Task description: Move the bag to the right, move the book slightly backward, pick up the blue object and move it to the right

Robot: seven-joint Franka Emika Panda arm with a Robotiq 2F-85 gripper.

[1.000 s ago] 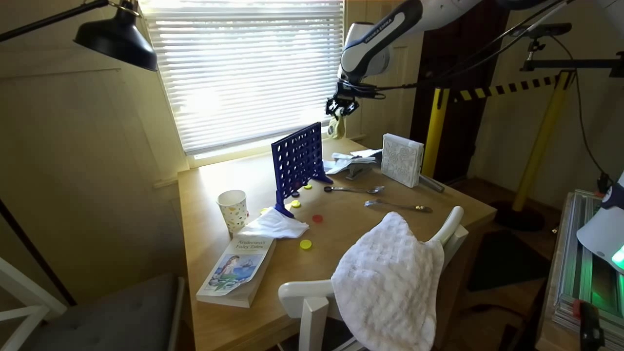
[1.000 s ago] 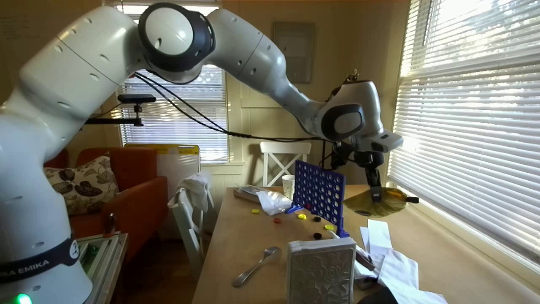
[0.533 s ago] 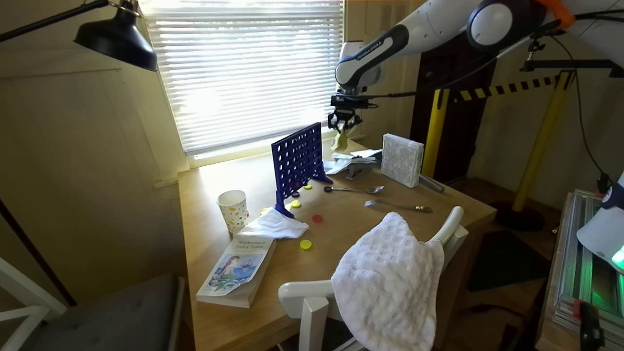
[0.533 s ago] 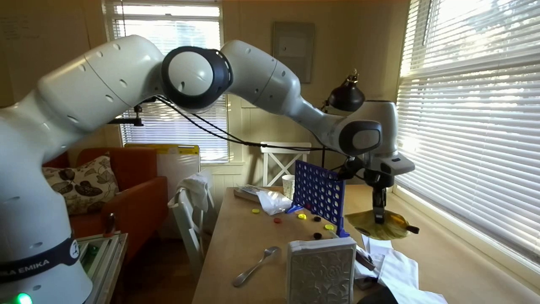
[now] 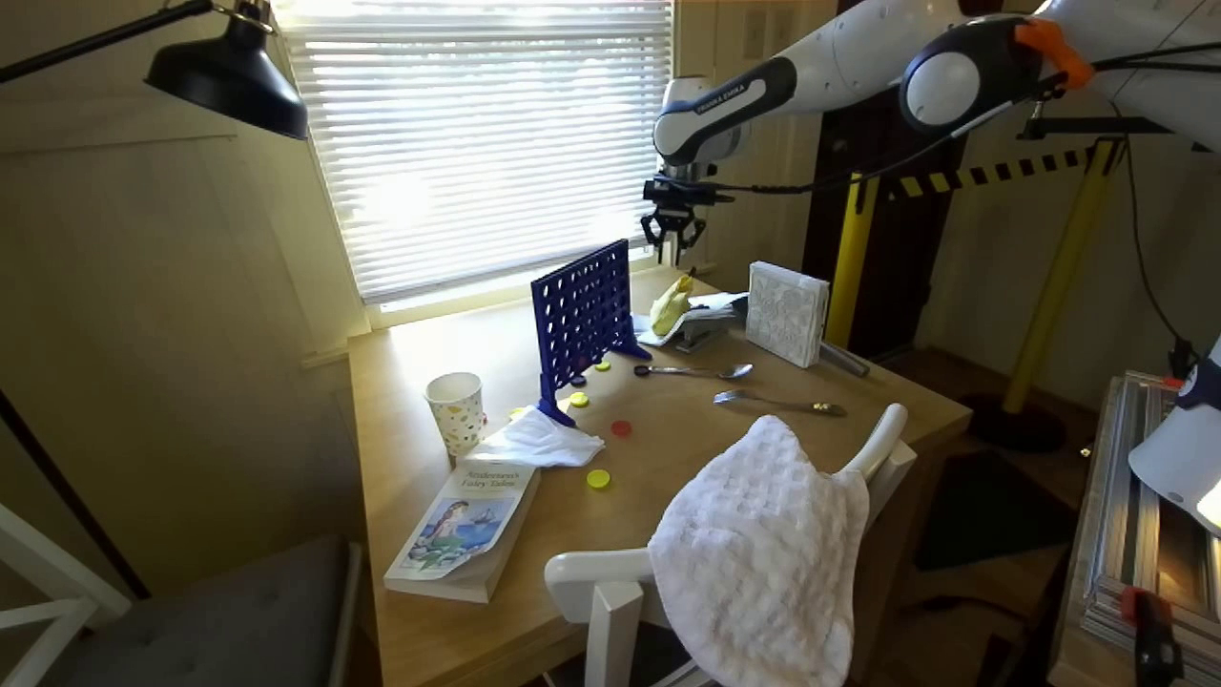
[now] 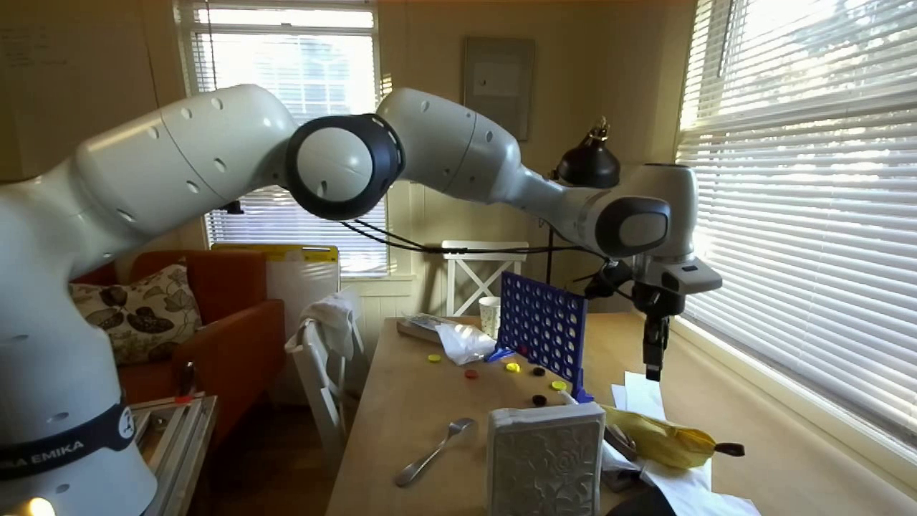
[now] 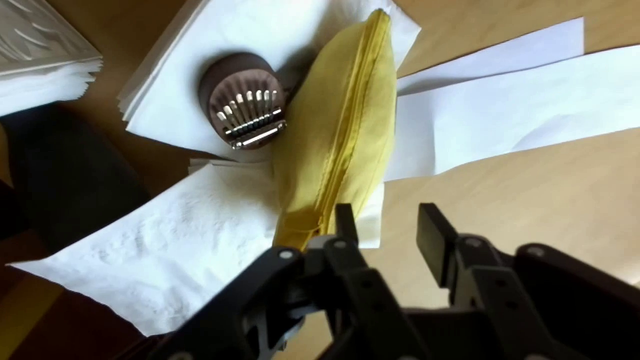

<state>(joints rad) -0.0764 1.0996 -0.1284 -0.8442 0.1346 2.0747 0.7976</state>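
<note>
The claw (image 7: pixel 391 232) hangs moderately parted with nothing in its gap, likely so that the yellow bag (image 7: pixel 335 125) can lie free. The bag is below the claw and a little to one side, apart from it, bedded on white papers (image 7: pixel 215 225). Near the bag stands the blue frame (image 6: pixel 542 326) on its feet, probably to be handled last; well apart from the bag lies the book (image 5: pixel 463 530).

The white arm (image 6: pixel 211 140) has dark joint rings (image 6: pixel 390 158), black cables (image 6: pixel 466 251) and a black gripper (image 7: pixel 390 226).
</note>
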